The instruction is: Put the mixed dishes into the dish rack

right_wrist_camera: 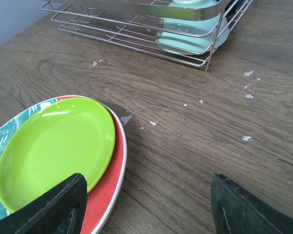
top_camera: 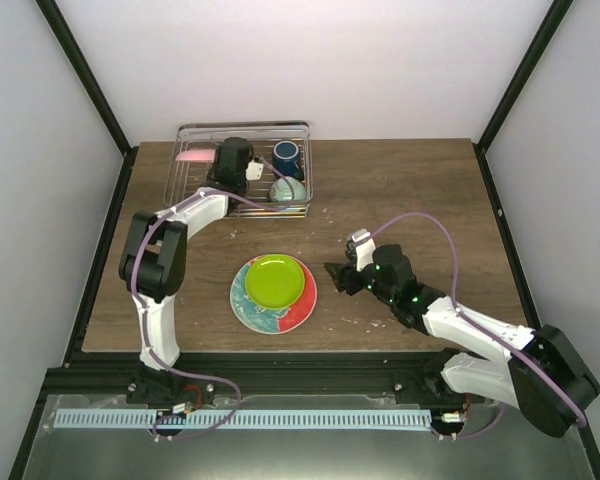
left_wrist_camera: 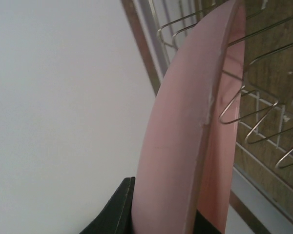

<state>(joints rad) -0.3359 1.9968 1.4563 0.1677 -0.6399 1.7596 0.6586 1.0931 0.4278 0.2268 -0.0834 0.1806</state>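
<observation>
Left claw (left_wrist_camera: 161, 220) grips the pink plate (left_wrist_camera: 180, 136) (inside the dish rack (top_camera: 280, 125)); right claw (right_wrist_camera: 146, 207) gapes wide.

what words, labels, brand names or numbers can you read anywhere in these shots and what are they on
No readable text: nothing is printed on the pink plate, lime-green plate, floral plate, dark blue cup, mint-green bowl or dish rack.
White patch by the left arm's wrist, top view: too small to tell whether it carries text.
</observation>
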